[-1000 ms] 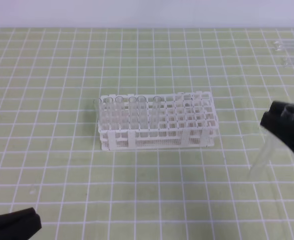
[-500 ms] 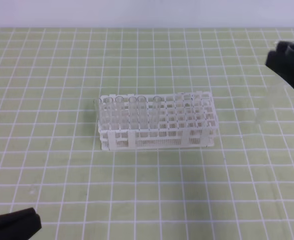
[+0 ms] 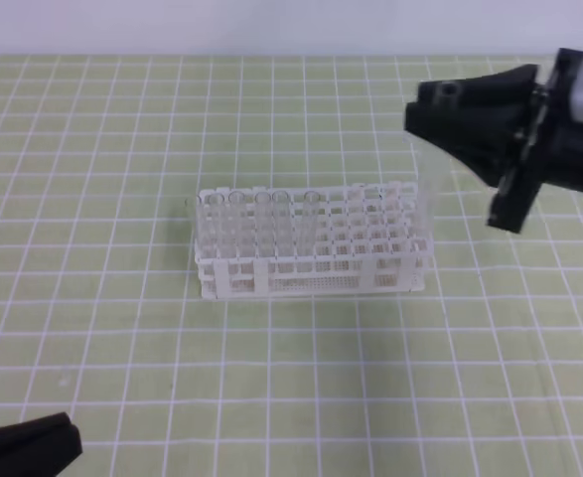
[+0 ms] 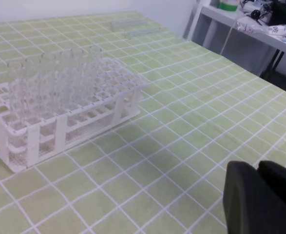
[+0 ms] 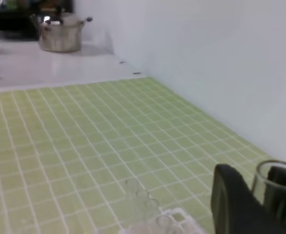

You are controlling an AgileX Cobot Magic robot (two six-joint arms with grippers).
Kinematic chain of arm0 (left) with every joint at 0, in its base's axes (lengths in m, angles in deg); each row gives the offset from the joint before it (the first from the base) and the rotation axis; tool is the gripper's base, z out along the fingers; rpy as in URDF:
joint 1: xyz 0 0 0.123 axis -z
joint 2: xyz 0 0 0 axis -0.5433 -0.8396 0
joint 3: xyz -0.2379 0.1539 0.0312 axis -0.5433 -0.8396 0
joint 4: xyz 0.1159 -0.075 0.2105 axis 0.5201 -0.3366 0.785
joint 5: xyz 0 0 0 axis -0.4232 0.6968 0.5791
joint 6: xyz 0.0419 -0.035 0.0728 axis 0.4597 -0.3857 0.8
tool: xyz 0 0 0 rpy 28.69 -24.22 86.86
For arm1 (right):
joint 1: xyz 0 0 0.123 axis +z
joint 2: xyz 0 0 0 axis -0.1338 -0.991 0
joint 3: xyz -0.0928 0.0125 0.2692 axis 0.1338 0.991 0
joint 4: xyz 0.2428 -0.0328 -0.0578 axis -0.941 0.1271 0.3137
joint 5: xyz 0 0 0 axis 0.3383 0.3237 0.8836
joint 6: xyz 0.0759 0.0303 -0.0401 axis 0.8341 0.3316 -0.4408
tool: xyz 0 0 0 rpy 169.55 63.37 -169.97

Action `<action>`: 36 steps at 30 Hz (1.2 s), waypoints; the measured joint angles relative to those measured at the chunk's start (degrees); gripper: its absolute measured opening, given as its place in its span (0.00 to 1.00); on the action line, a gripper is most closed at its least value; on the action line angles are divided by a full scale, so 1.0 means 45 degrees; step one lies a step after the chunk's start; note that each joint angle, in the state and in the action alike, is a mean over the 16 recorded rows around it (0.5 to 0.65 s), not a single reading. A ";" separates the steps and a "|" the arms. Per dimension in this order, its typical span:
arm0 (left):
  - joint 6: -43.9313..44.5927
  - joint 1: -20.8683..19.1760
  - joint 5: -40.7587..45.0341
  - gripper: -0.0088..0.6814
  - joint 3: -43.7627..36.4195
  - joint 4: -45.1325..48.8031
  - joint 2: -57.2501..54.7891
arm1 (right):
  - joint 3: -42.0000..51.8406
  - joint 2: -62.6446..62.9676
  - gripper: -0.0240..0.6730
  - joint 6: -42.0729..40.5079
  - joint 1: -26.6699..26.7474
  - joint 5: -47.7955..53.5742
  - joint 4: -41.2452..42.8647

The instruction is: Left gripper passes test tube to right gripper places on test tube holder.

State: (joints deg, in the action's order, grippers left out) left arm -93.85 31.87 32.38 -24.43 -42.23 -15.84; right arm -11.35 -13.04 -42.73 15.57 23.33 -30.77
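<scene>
My right gripper [image 3: 436,111] hangs above the right end of the test tube holder [image 3: 311,260], shut on the test tube [image 3: 430,181]. The tube hangs upright below the fingers, faint against the mat, its lower part by the rack's right edge. In the right wrist view the tube's open rim [image 5: 275,181] sits between the black fingers [image 5: 229,202]. The white lattice rack holds several clear tubes [image 3: 261,221] in its left half. My left gripper [image 3: 25,449] rests low at the front left, far from the rack, its fingers [image 4: 242,197] together and holding nothing.
Spare clear tubes [image 4: 133,28] lie on the green gridded mat behind the rack. A white wall [image 5: 220,58] bounds the table's far side. A shelf with clutter [image 4: 259,14] stands beyond the table edge, and a metal pot [image 5: 60,34] sits on a counter.
My right gripper, holding the tube, rose from the right edge and swung left to above the rack's right end. The left gripper stayed still.
</scene>
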 joint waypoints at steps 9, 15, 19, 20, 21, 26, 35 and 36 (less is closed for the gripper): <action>0.0000 0.0000 0.0000 0.05 0.0001 0.0016 -0.0024 | -0.0811 -0.0827 0.17 -0.1618 0.1903 -0.2901 -0.0039; -0.0002 0.0000 0.0011 0.05 0.0001 0.0008 -0.0008 | -0.1509 -0.1547 0.17 -0.2040 0.2864 -0.4413 -0.0075; 0.0000 0.0000 0.0015 0.05 0.0001 0.0016 -0.0008 | -0.2046 -0.2028 0.17 -0.1911 0.3265 -0.4984 -0.0098; 0.0000 0.0000 0.0020 0.05 0.0001 0.0016 -0.0008 | -0.2169 -0.2123 0.17 -0.1829 0.3338 -0.5142 -0.0101; 0.0002 0.0000 0.0016 0.05 0.0002 0.0024 -0.0016 | -0.2286 -0.2210 0.17 -0.1727 0.3409 -0.5314 -0.0099; 0.0005 0.0000 0.0031 0.05 0.0002 0.0035 -0.0024 | -0.2755 -0.2435 0.17 -0.0961 0.3641 -0.6285 -0.0010; 0.0002 0.0001 0.0061 0.05 0.0002 0.0136 -0.0040 | -0.3192 -0.2463 0.17 0.2684 0.4040 -0.8357 0.1251; 0.0000 0.0001 0.0068 0.05 0.0002 0.0143 -0.0032 | -0.3210 -0.2463 0.17 0.3359 0.4105 -0.8658 0.1583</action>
State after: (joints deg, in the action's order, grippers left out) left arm -93.85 31.87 32.69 -24.42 -41.58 -15.98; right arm -25.80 -24.12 -27.61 34.05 -15.63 -23.65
